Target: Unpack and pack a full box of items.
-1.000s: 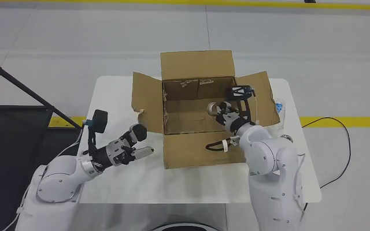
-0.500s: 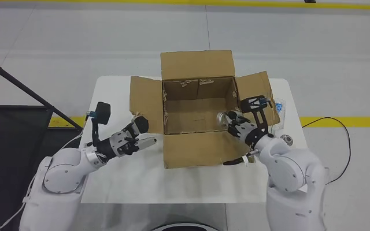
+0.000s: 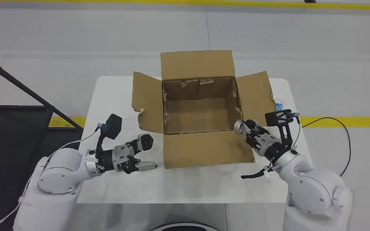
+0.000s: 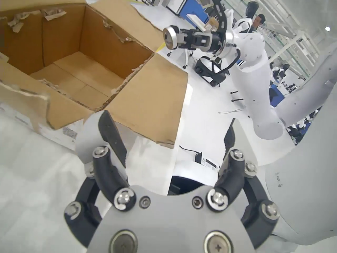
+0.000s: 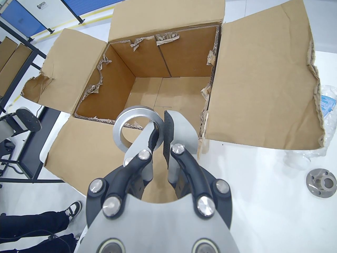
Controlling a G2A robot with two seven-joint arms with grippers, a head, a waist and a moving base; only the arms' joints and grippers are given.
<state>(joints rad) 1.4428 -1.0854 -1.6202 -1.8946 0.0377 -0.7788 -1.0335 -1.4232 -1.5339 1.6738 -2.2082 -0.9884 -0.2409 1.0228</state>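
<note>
**Items, counted**

- One cardboard box stands upright in the middle of the white tabletop. It is open at the top. All four flaps are folded outward, and their edges are torn. The bare cardboard floor of the box is visible.
- One metal ring is held in the right hand.
- One metal flange with a centre hole lies flat on the tabletop. It is to the right of the box and apart from it.
- One crumpled piece of clear plastic with a blue label lies on the tabletop, just beside the torn edge of the right flap.

**Right hand**

The right hand is clamped on the ring. One finger passes through the hole and the other presses on the outside of the band. The ring is held above the near right corner of the box, clear of the tabletop.

**Left hand**

The left hand has its two fingers spread wide apart, with nothing between them. It is over the tabletop near the front left corner of the box and does not touch the box.
</note>
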